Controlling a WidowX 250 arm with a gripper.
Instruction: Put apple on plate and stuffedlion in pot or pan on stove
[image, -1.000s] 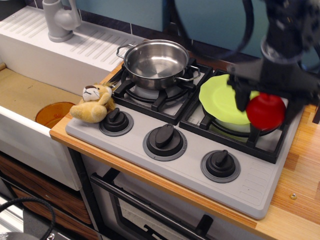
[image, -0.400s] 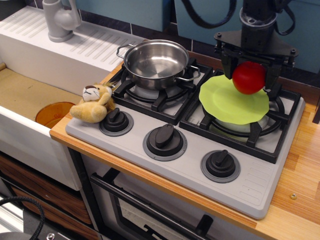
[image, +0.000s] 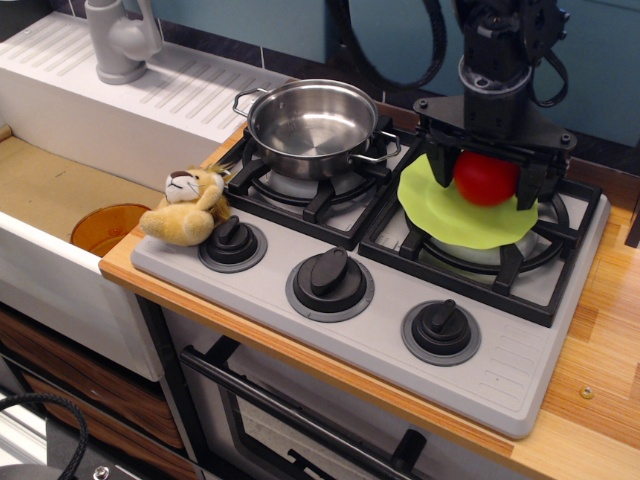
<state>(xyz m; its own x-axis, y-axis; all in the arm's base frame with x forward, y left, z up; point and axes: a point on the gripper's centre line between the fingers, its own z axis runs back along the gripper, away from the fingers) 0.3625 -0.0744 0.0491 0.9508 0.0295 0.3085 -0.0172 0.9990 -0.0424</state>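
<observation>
Arm cut off by top edge above the pincer (image: 487, 178); cables too. Pincer body covers the apple's (image: 486, 181) top and the plate's (image: 452, 212) far rim. Can't tell if apple touches plate or hangs just above: contact spot hidden. Plate hides most of the right burner grate under it. Pot (image: 312, 124) hides its burner centre. Lion (image: 188, 206) covers part of the stove's (image: 520, 372) left edge; its far side not visible. Orange dish (image: 108, 228) partly hidden by tabletop (image: 608, 330) corner. Faucet (image: 120, 40) cut at top. Tabletop runs off right and bottom edges.
</observation>
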